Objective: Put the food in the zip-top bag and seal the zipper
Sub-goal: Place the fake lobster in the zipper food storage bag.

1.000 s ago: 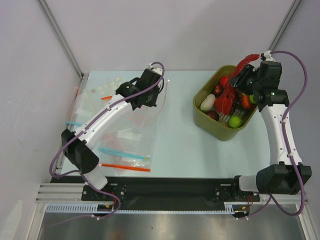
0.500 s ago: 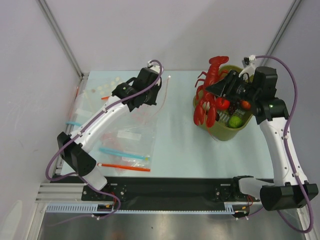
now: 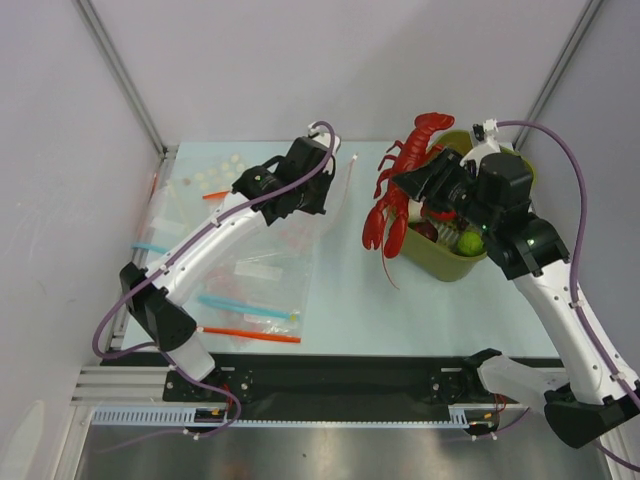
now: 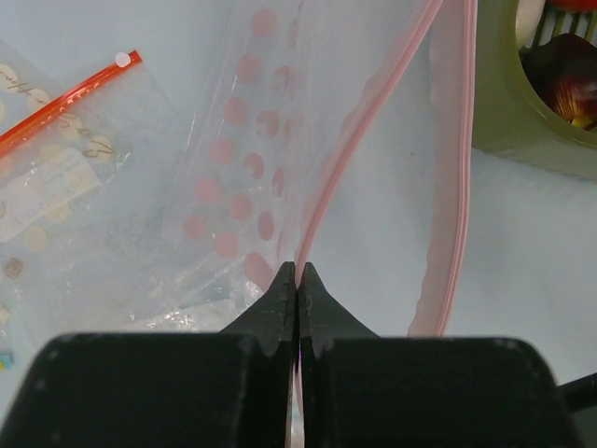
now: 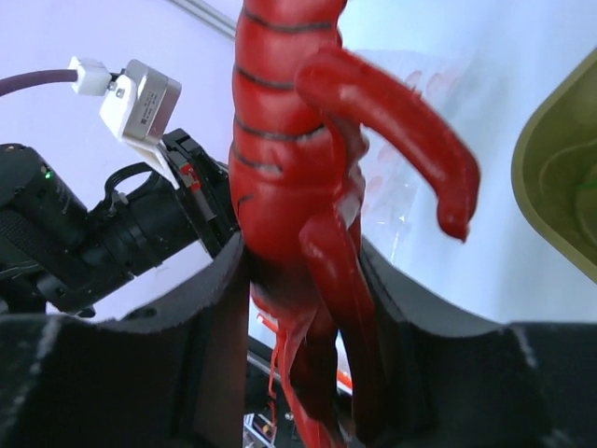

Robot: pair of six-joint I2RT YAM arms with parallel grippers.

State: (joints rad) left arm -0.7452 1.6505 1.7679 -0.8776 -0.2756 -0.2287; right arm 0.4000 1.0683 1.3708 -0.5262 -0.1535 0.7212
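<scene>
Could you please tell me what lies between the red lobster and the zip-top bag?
Nothing does: in the top view, only bare table separates the lobster from the zip-top bag.

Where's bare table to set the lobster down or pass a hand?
Bare: the strip between the bag and the bin, widening toward the near edge right of the spare bags. Crowded: the left side, under those bags and the left arm; the bin is full. The lobster hangs over the strip's far end.
</scene>
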